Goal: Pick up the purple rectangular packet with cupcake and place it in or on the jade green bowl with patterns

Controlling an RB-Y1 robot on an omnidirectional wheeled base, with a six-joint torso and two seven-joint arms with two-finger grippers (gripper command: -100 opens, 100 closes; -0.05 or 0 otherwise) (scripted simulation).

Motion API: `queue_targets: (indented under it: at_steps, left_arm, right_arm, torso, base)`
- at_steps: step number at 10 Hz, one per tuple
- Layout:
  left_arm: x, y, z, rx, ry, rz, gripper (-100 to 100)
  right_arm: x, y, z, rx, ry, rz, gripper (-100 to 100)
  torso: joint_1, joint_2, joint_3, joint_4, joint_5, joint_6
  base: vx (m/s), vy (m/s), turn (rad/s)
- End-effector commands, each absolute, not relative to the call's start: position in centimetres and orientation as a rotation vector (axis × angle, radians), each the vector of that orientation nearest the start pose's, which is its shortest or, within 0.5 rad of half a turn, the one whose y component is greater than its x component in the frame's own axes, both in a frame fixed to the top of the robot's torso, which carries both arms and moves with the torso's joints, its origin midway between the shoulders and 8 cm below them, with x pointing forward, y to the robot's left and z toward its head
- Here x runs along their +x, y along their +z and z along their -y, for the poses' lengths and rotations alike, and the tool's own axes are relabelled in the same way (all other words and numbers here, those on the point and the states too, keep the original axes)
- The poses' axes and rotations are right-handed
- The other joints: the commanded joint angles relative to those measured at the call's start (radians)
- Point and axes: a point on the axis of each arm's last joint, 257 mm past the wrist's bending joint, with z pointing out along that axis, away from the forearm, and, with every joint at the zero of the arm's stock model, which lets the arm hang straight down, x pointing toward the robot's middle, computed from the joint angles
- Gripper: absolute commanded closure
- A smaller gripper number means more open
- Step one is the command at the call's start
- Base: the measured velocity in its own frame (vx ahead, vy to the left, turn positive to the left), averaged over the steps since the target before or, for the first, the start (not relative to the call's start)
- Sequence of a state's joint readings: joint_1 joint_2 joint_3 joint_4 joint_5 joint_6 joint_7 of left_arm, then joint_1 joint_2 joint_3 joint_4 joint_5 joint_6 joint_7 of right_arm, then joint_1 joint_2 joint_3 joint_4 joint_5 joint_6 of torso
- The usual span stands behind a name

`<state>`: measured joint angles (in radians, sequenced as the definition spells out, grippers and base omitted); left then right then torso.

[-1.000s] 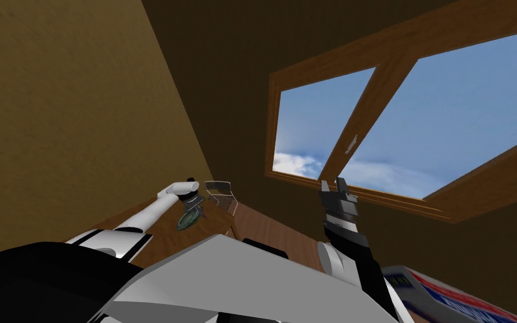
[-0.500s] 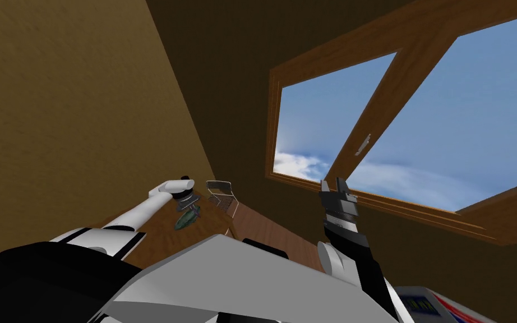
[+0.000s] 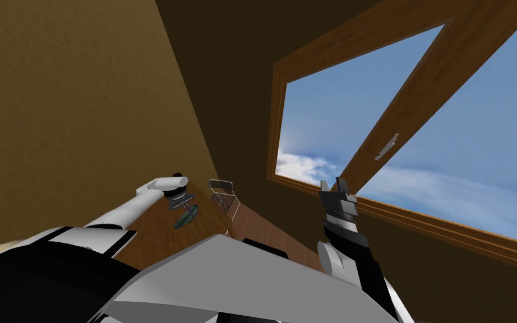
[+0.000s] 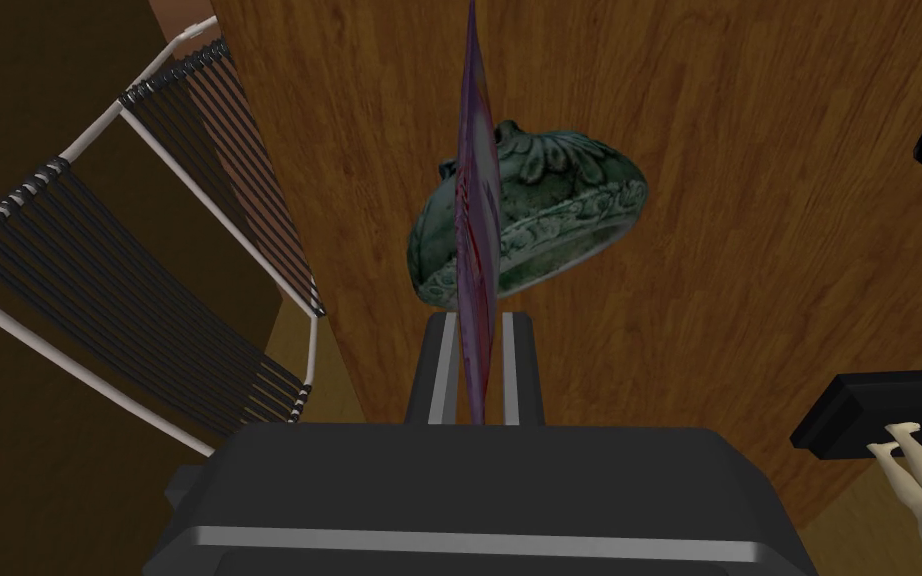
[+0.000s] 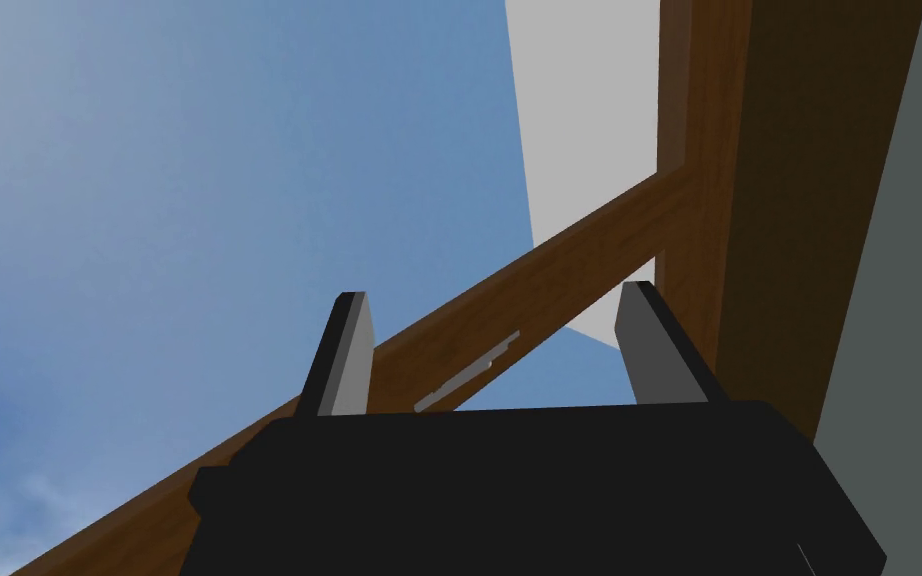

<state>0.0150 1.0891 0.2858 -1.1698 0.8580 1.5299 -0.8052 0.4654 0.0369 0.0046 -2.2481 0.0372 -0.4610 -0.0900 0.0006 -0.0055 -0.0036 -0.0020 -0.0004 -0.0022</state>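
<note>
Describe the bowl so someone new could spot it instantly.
Find the brown wooden tabletop beside the white-framed, black-strung chair. On it, beyond the thin purple packet in the left claw, sits the bowl. It is the only dark green thing there, with raised leaf-like patterns on its wall.

wooden tabletop | white-framed, dark-corded chair beside its edge | black flat block at another edge

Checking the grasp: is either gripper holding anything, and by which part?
Left gripper pinches the purple packet by its flat faces at its near end; right gripper is open and empty.
</note>
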Motion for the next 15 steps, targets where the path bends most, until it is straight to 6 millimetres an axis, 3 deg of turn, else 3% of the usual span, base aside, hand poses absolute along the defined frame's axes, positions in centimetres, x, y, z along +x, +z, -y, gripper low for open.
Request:
queue_targets:
  at_steps: [1,15]
  left_arm:
    - [23.5,-29.1,-66.7,-1.752,0.236,-2.474,100]
    - [21.5,-22.7,-69.3,-1.587,0.091,-2.581,100]
  right_arm:
    - [36.0,1.4,27.6,0.73,1.37,-0.603,0]
    - [36.0,1.4,27.6,0.73,1.37,-0.603,0]
  torso:
    - [0.0,0.0,0.0,0.0,0.0,0.0]
    - [0.004,-0.001,0.0,0.0,0.001,0.001]
  base:
    - [0.089,-0.038,0.117]
    - [0.099,-0.002,0.106]
